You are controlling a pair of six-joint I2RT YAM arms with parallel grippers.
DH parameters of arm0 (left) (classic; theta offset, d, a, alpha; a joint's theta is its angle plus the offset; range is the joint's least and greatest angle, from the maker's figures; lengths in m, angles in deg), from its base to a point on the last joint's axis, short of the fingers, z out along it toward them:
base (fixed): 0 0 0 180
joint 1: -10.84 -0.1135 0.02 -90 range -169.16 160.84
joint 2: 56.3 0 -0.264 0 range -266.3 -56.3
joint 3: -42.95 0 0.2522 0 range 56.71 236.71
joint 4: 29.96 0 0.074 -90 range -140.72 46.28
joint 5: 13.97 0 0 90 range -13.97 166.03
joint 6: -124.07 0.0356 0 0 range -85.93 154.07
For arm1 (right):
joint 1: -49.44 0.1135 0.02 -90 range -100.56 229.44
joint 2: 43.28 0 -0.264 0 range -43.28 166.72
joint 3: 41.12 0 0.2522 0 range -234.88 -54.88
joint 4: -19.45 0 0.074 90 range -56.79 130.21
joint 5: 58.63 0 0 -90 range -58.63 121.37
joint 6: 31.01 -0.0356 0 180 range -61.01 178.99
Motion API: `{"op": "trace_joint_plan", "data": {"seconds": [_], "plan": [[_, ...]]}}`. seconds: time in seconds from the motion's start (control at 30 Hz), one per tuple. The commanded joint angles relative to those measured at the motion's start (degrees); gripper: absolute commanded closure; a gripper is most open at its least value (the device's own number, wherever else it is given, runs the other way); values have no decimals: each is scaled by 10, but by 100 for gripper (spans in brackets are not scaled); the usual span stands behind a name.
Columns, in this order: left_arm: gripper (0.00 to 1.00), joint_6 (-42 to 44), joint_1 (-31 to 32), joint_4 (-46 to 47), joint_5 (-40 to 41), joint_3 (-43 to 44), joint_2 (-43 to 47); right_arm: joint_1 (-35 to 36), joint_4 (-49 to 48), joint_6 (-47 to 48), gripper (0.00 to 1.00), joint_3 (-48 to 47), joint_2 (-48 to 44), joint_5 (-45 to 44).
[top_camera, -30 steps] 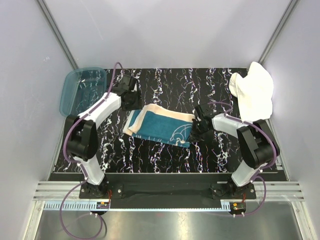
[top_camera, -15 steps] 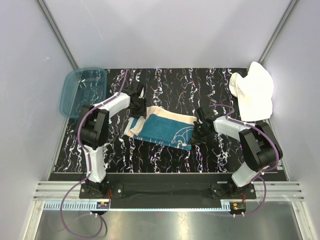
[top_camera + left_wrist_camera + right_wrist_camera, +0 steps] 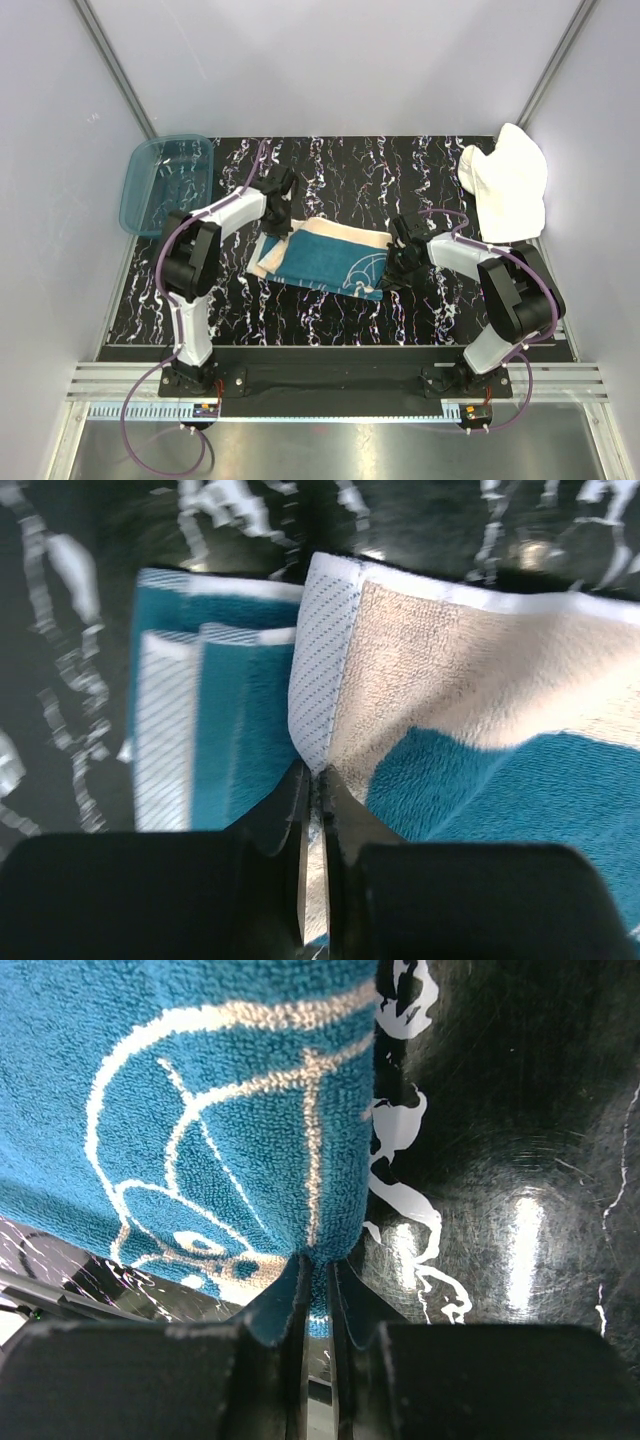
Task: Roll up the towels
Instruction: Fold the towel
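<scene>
Cream-tan terry towel with teal-blue print (image 3: 322, 255) lies mid-way across the black marbled surface (image 3: 330, 165), left end doubled over, no roll formed yet. Change in the last second: the left arm came down at the towel's left end, and the left fingers (image 3: 283, 815) are now pressed together on the white hem at the towel's far-left corner, per the wrist view. Right fingers (image 3: 280, 1305) haven't moved and are clamped on the teal right edge. The towel itself has barely shifted. My read: both ends are now held, so it's set up to tension or square the cloth before rolling. The rolling itself hasn't begun. Large plain white terry towel (image 3: 505, 190) sits heaped at the far right, untouched, so it's second in the queue. Translucent teal plastic tub (image 3: 165, 180) at the far left isn't involved.
</scene>
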Motion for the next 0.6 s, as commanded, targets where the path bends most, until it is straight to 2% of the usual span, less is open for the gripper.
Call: {"op": "trace_joint_plan", "data": {"seconds": [0.0,0.27,0.3,0.33,0.43,0.5,0.53,0.57], "plan": [[89,-13,-3,-41,98,7,70,5,14,14,96,18,19,-22],[74,-21,-4,-77,169,-10,96,6,3,11,96,22,45,-14],[59,-27,-4,-78,173,-15,93,5,2,12,96,22,47,-14],[56,-29,-5,-77,175,-20,90,5,2,12,95,23,48,-13],[41,-42,-12,-87,179,-32,79,5,4,15,93,23,48,-14],[25,-51,-16,-92,193,-38,79,6,7,18,79,21,45,-14],[21,-50,-15,-89,199,-41,85,5,8,19,73,20,42,-15],[16,-51,-11,-86,214,-44,94,5,12,19,59,18,39,-17]]}}
